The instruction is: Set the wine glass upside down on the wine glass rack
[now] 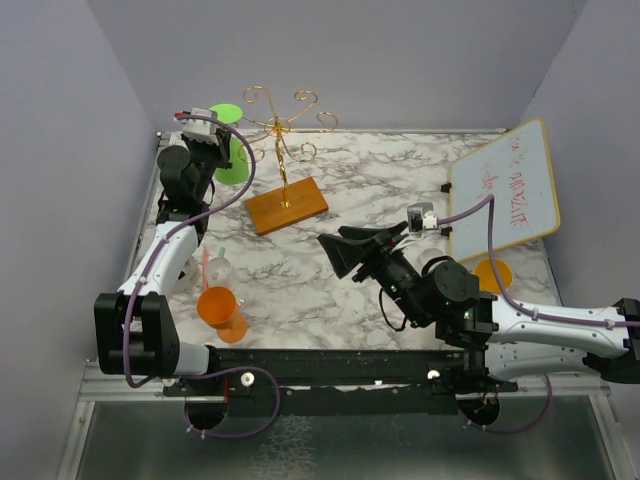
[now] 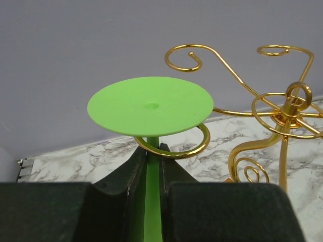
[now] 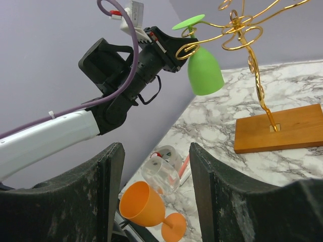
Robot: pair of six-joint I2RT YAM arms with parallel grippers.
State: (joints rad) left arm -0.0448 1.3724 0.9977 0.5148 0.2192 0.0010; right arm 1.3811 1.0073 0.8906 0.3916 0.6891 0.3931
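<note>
The left tool (image 2: pixel 151 151) is clenched on the stem of the green wine glass (image 2: pixel 150 105), its two dark fingers pressed against the stem from either side just under the round foot. The glass is upside down at the far left corner of the desk (image 1: pixel 400 180), held up in the air beside the rack (image 1: pixel 283 125): the flat foot faces up, the bowl hangs below. The stem passes through one of the rack's curled gold loops (image 2: pixel 174 148), with the foot just above that loop (whether the foot already rests on the wire cannot be told from these views). The rack stands upright on its orange-brown wooden base (image 1: pixel 287 206), which lies flat on the marbled top, a little right of the left arm. The right tool (image 1: pixel 335 255) is released, its jaws spread wide with nothing between them, and it hangs over the middle of the desk, well apart from the rack and pointed toward it. Near the left arm's lower part an orange wine glass (image 1: pixel 220 308) lies on its side, and a clear cup (image 1: pixel 217 268) lies just beside it. A whiteboard (image 1: pixel 505 190) with red writing leans at the right edge.
</note>
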